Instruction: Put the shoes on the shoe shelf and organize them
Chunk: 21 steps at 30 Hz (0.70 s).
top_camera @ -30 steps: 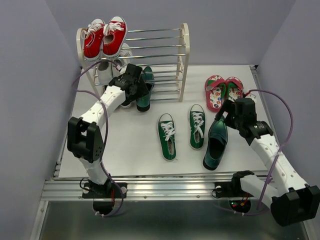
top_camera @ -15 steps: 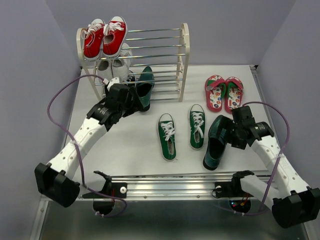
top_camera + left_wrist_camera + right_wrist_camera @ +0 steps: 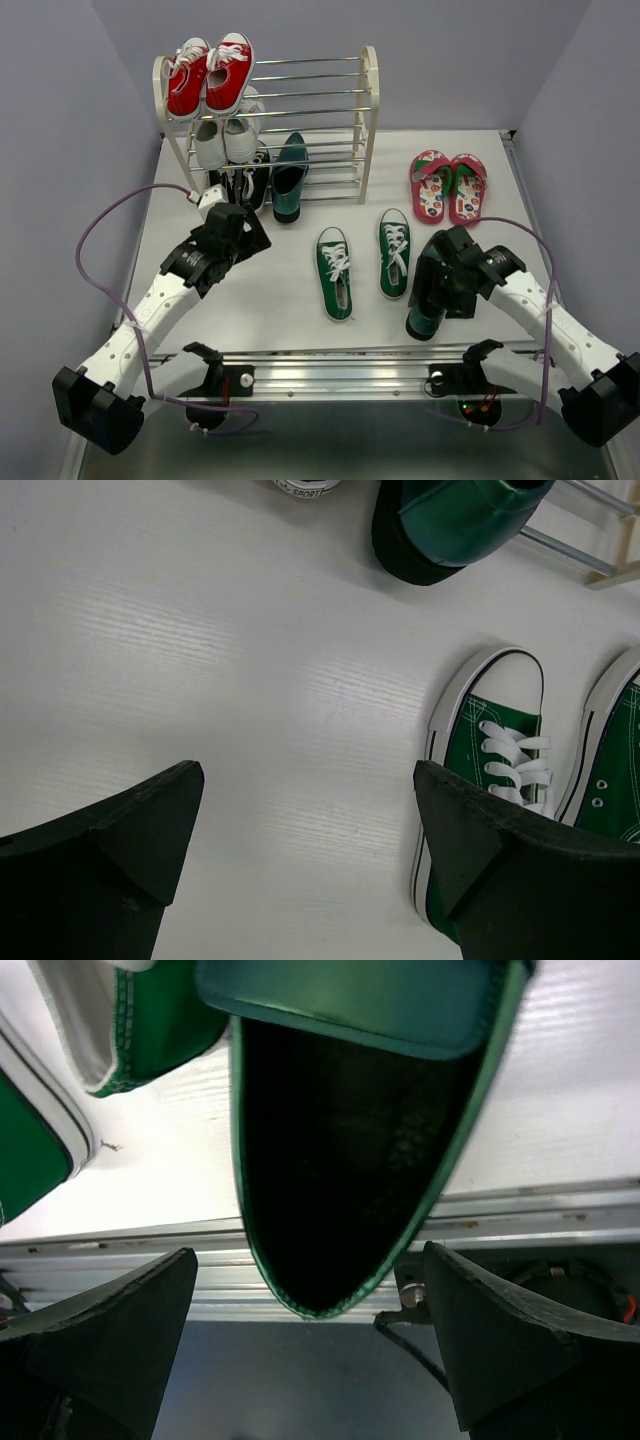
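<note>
The shoe shelf (image 3: 371,90) stands at the back left. One teal loafer (image 3: 289,180) rests at its bottom tier, heel sticking out to the front; it also shows in the left wrist view (image 3: 450,525). My left gripper (image 3: 252,230) is open and empty over bare table (image 3: 308,780), in front of the shelf. The other teal loafer (image 3: 425,295) lies near the front edge. My right gripper (image 3: 440,285) is open above its heel end (image 3: 350,1160), with the fingers to either side and apart from it. Two green sneakers (image 3: 335,272) (image 3: 394,252) lie mid-table. The flip-flops (image 3: 447,185) lie at the back right.
Red sneakers (image 3: 210,75) fill the left of the top tier, white sneakers (image 3: 225,138) the middle tier, black sneakers (image 3: 245,180) the bottom left. The table's metal front rail (image 3: 330,375) runs just below the right loafer's heel.
My left gripper has drawn back from the shelf toward the near left, leaving the teal loafer at the bottom tier. My right gripper has moved down over the other loafer's heel.
</note>
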Tool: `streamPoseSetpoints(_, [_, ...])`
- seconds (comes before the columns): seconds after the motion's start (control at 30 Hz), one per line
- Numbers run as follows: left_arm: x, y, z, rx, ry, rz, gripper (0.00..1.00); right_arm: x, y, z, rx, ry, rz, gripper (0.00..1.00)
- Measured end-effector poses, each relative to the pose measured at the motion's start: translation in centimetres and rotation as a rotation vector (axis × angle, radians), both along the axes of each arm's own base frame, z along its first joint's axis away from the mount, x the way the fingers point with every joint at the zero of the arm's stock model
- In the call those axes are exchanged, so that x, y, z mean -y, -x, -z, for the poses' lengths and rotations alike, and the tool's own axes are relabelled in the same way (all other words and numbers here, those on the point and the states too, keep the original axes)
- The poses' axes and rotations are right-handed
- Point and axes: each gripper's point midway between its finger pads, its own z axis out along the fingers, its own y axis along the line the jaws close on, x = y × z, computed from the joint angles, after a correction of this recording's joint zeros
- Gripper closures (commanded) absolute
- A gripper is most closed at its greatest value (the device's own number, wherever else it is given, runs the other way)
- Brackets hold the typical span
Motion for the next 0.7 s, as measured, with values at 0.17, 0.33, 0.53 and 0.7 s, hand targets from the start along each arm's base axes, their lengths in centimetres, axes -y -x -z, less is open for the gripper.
streamPoseSetpoints(0.17, [0.0, 0.0, 0.2, -0.002, -0.002, -0.002, 0.01, 1.7, -0.1, -1.8, 0.028, 0.059, 0.14, 0.0])
streamPoseSetpoints(0.33, [0.1, -0.2, 0.0, 0.008, 0.001, 0.009, 0.01, 3.2, 0.2, -2.8, 0.051, 0.094, 0.287, 0.0])
streamPoseSetpoints(0.53, [0.5, -0.4, -0.3, 0.02, 0.008, 0.028, 0.01, 3.9, 2.1, 0.3, -0.047, 0.139, 0.368, 0.0])
streamPoseSetpoints(0.7, [0.6, -0.5, -0.3, 0.024, 0.012, 0.03, 0.01, 3.5, 3.5, 2.6, -0.145, 0.144, 0.376, 0.27])
